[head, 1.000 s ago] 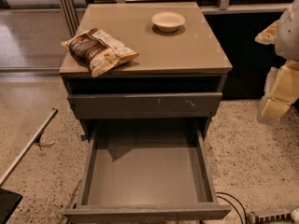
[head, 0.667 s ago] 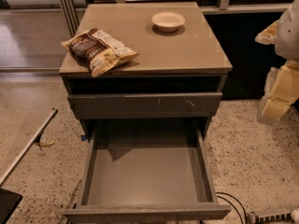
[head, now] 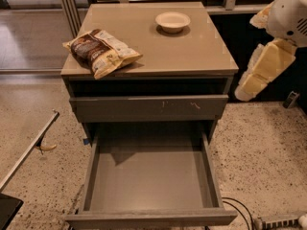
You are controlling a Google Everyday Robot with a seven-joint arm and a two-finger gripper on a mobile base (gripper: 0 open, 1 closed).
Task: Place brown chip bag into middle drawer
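The brown chip bag (head: 101, 52) lies flat on the front left of the cabinet top (head: 192, 51), with its dark centre up and tan edges. The middle drawer (head: 151, 176) is pulled fully out below, and its grey floor is bare. My gripper (head: 253, 83) hangs in the air to the right of the cabinet, well above the height of the cabinet top. It is apart from the bag and from the drawer, with cream padded arm links (head: 288, 13) above it. Nothing shows in it.
A small cream bowl (head: 172, 21) stands at the back right of the cabinet top. The shut drawer front (head: 148, 108) above the open drawer has whitish scuff marks. A slanted metal bar (head: 29, 152) is at the left. Cables and a power strip (head: 278, 220) lie on the speckled floor at the front right.
My arm and gripper have moved a little up and to the left, toward the cabinet's right side. The bag, the bowl and the drawer have not moved.
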